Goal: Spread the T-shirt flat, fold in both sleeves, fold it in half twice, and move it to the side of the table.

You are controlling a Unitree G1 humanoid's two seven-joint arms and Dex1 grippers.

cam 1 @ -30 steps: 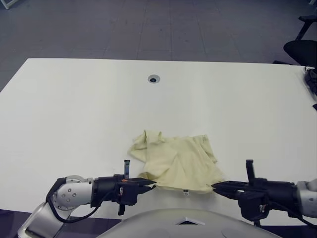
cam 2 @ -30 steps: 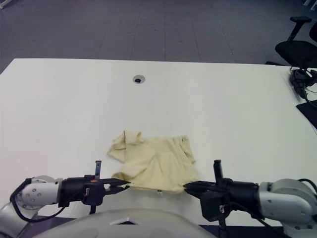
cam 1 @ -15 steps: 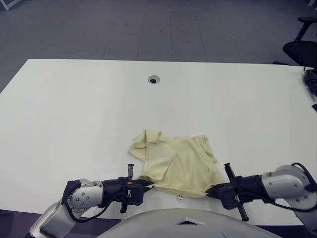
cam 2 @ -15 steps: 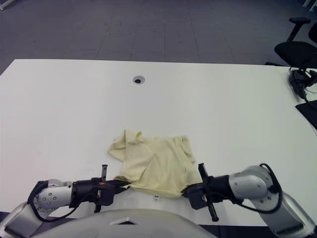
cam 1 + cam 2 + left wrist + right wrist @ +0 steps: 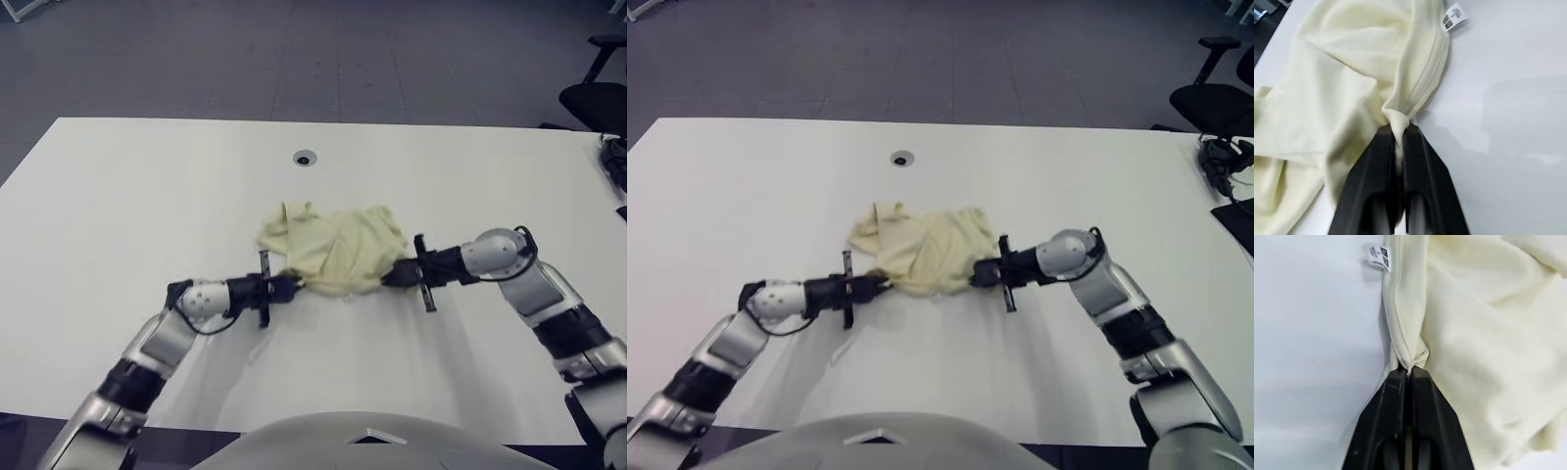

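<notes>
A pale yellow T-shirt [image 5: 333, 245] lies bunched near the middle of the white table [image 5: 118, 196]. My left gripper [image 5: 294, 285] is shut on the shirt's near left edge; the left wrist view shows its black fingers [image 5: 1381, 166] pinching a ribbed hem of the T-shirt [image 5: 1352, 73]. My right gripper [image 5: 392, 275] is shut on the near right edge, and in the right wrist view its fingers [image 5: 1393, 411] clamp a fold of the T-shirt [image 5: 1484, 333]. A small white label [image 5: 1378, 255] hangs off the hem between the two grippers.
A round cable hole [image 5: 306, 157] sits in the table behind the shirt. At the far right edge lie dark cables [image 5: 1215, 162], with a black office chair [image 5: 1215, 93] beyond. Bare table surface stretches to the left and right of the shirt.
Both grippers have moved away from the near edge toward the table's middle, carrying the shirt's near edge with them. The shirt is now more bunched and farther from me.
</notes>
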